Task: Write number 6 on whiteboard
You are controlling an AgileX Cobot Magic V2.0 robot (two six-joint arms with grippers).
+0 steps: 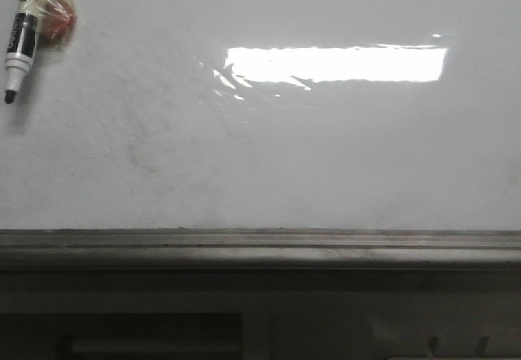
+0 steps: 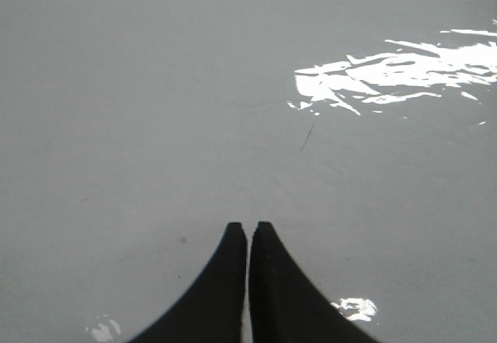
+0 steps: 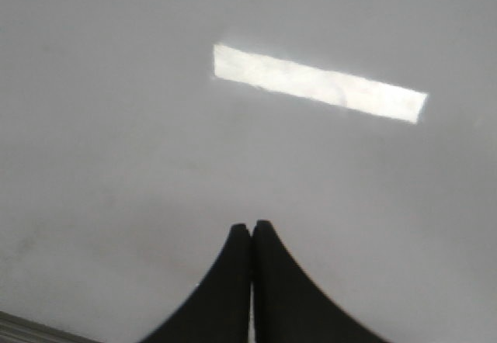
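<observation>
The whiteboard (image 1: 309, 156) fills the front view, glossy white with faint grey smudges and a bright rectangular glare. No drawn number 6 shows on it in any view. A marker (image 1: 20, 38) with a black-and-white barrel and dark tip hangs tip down at the board's top left, taped beside a reddish lump (image 1: 57, 19). My left gripper (image 2: 248, 226) is shut and empty, facing the board (image 2: 155, 110). My right gripper (image 3: 251, 224) is shut and empty, facing the board (image 3: 116, 141) below the glare. Neither gripper shows in the front view.
A grey metal ledge (image 1: 260, 246) runs along the board's lower edge, and a corner of it shows in the right wrist view (image 3: 31, 329). Below the ledge is a dark cabinet front (image 1: 146, 327). A short thin scratch mark (image 2: 308, 135) lies near the glare.
</observation>
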